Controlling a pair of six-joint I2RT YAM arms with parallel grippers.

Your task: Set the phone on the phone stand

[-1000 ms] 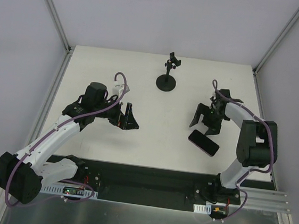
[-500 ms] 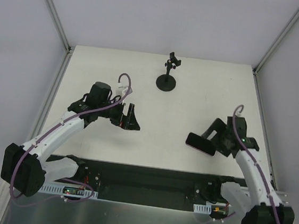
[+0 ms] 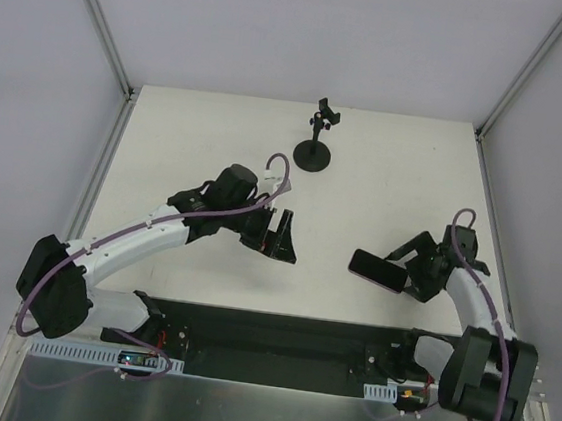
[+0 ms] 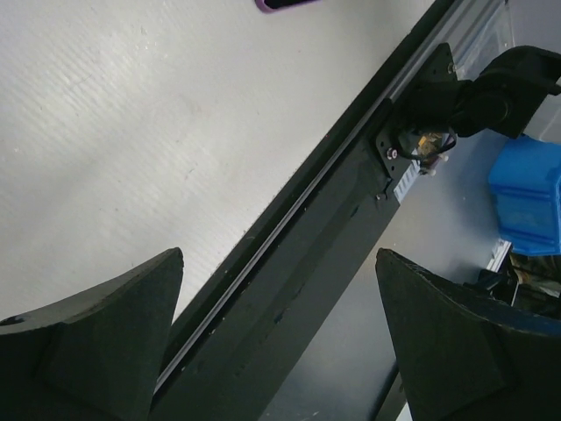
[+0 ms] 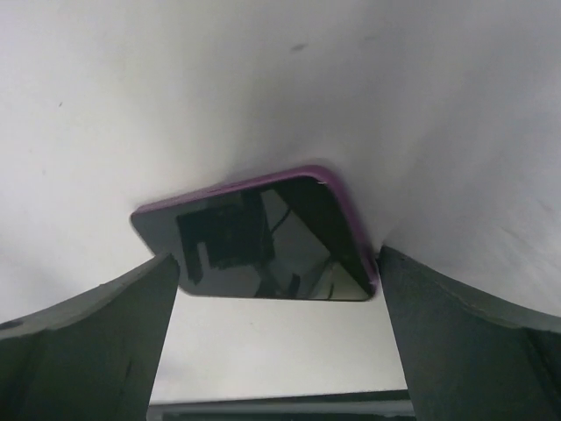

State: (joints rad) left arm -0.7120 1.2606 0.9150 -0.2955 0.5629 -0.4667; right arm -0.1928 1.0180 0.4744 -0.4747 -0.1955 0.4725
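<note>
The phone (image 3: 373,270), black and glossy with a purple rim, lies on the table at the front right. My right gripper (image 3: 407,271) reaches in from its right side. In the right wrist view the phone (image 5: 254,241) spans the gap, but lies beyond both fingertips, and my right gripper (image 5: 276,258) is open. The phone stand (image 3: 315,140), with a round base, thin post and small clamp, stands upright at the back centre, far from the right arm. My left gripper (image 3: 283,238) hovers open and empty over the table centre; its left wrist view (image 4: 279,254) shows mostly table and rail.
A black mounting rail (image 3: 278,336) runs along the table's near edge, also crossing the left wrist view as a rail (image 4: 289,289). A blue box (image 4: 529,193) sits beyond that edge. Metal frame posts (image 3: 112,52) rise at the back corners.
The right arm came off the far side of the phone, swung to its right and stayed open; the phone turned. The left arm moved right toward the centre.
</note>
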